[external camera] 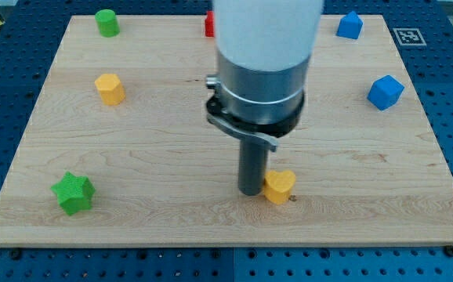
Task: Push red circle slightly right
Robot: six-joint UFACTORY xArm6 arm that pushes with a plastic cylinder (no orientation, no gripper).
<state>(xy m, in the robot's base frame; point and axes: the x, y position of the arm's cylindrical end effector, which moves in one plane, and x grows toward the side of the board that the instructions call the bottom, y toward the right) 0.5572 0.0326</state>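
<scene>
Wooden surface on a blue perforated bench; blocks scattered near its edges. Far left, toward the view's bottom: green star, well apart from everything else. Above it, left side: yellow block, roughly hexagonal, and at the view's top left a green cylinder close to the surface's upper edge. Centre: the arm's pale housing and grey collar drop in from the view's top and hide much of the middle. Red block, the task's thing, sits at the view's top just left of the housing; only a sliver shows, shape not made out, rest hidden behind the arm. My tip rests on the surface low in the centre, touching or just beside the left face of a yellow heart-like block. No end effector here to spread or pinch, only the plain rod. Right side: blue block with a peaked top at the view's top right, and a blue cube-like block below it, near the right edge. A black-and-white marker tag sits at the top right corner.
</scene>
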